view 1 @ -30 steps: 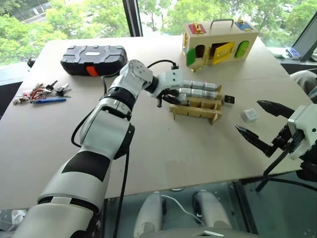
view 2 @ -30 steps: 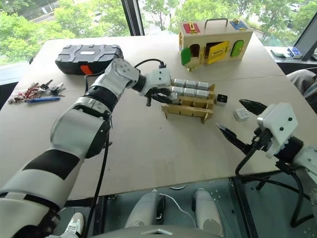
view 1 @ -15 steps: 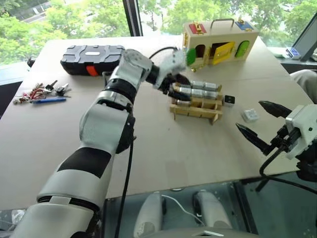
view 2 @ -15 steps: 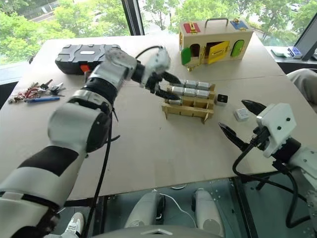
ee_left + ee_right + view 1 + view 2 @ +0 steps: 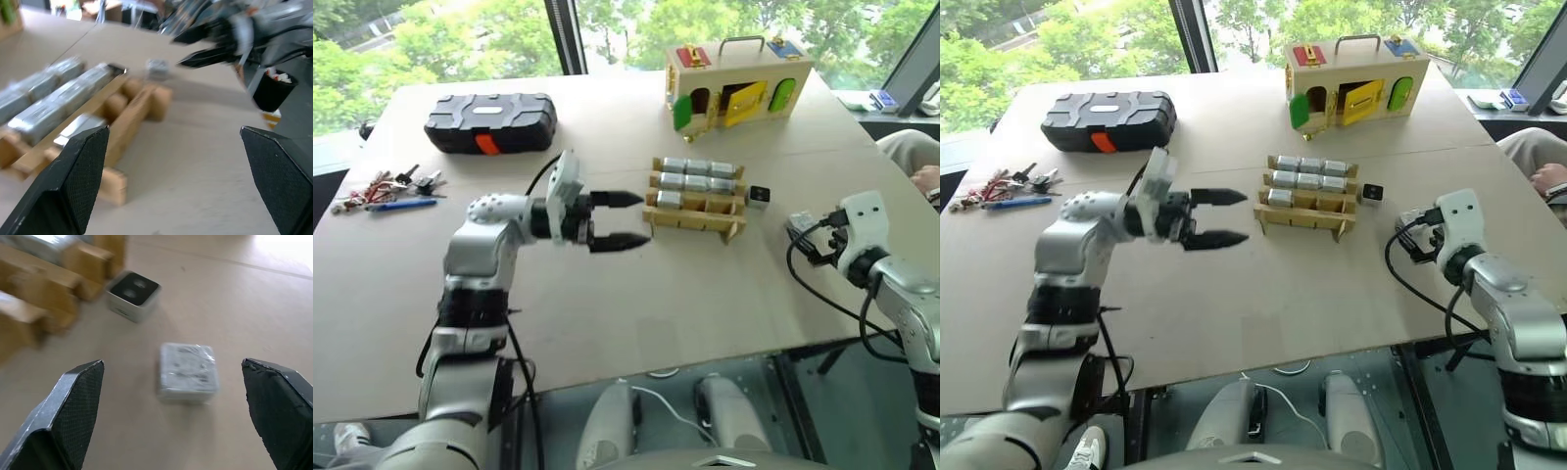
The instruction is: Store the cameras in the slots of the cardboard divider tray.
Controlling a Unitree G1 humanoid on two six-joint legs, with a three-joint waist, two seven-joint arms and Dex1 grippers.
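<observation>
Wooden box (image 5: 736,78), black case (image 5: 490,120), keys (image 5: 386,185) ring the tray (image 5: 695,208).

Silver-grey boxy cameras (image 5: 688,166) fill a tan cardboard divider tray (image 5: 695,208) on the pale beige tabletop (image 5: 636,284); an orange-latched black plastic case (image 5: 490,121) near its far-left corner.

Seven cameras (image 5: 689,166) sit in the one cardboard divider tray (image 5: 697,209): three in its far row, three in the middle row, and one at the 9 o'clock end of the near row. Two more cameras lie loose on the surface (image 5: 705,284) at the tray's 3 o'clock side, one showing a black face (image 5: 760,195), one pale grey (image 5: 188,372). That makes nine cameras. Also on the surface are one black case (image 5: 490,121), one wooden box with coloured doors (image 5: 736,80), one blue pen (image 5: 397,205), and one bunch of keys (image 5: 389,184).
</observation>
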